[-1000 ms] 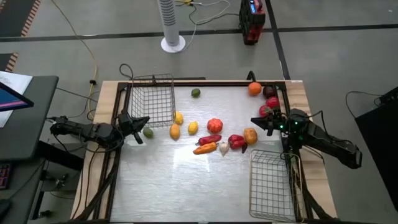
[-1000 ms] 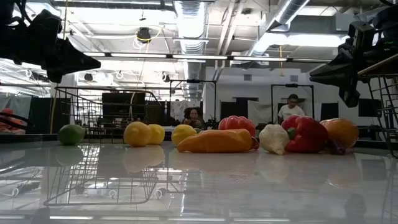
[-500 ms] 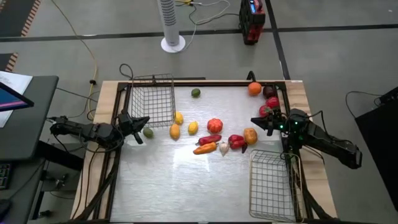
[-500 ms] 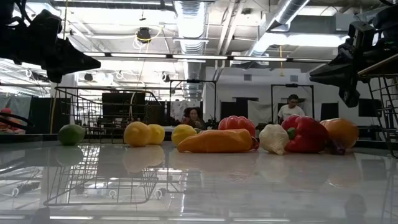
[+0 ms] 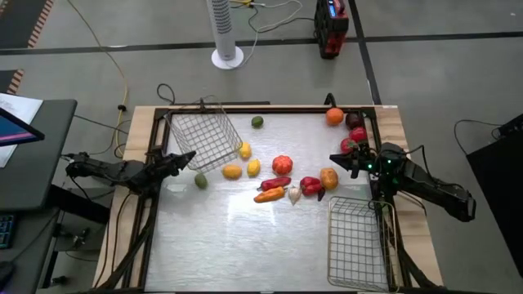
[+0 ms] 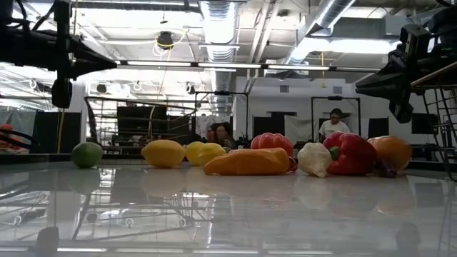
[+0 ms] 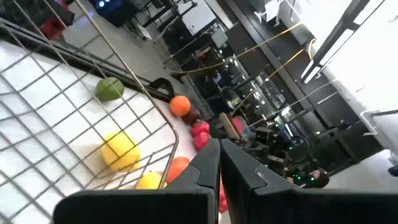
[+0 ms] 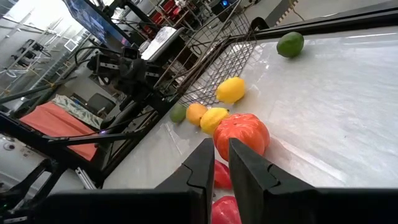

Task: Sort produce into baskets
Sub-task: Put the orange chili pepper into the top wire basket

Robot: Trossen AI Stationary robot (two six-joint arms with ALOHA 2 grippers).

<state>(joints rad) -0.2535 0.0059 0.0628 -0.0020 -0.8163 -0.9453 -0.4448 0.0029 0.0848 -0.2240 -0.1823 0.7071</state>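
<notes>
Your left gripper (image 5: 186,158) sits closed at the left edge of the desk (image 5: 245,245), its tip right against the near corner of the upper-left basket (image 5: 204,140), which lies skewed at an angle to the desk edge; whether it actually touches the wire I can't tell from above. Your right gripper (image 5: 337,160) waits partly open at the right side, just beside the orange-yellow pepper (image 5: 328,177) and holding nothing. The second basket (image 5: 355,243) rests empty at the lower right. The produce is all loose in mid-frame: three lemons (image 5: 232,171) just below the skewed basket, a lime (image 5: 200,181) left of them, the tomato (image 5: 282,164), the long orange pepper, the garlic (image 5: 293,196) and the red pepper (image 5: 310,186) bunched together. If you're squaring that basket, push slow and low against its frame so it slides rather than tips, and watch the lemons, because they'll roll. Then open up before reaching for the lime.
</notes>
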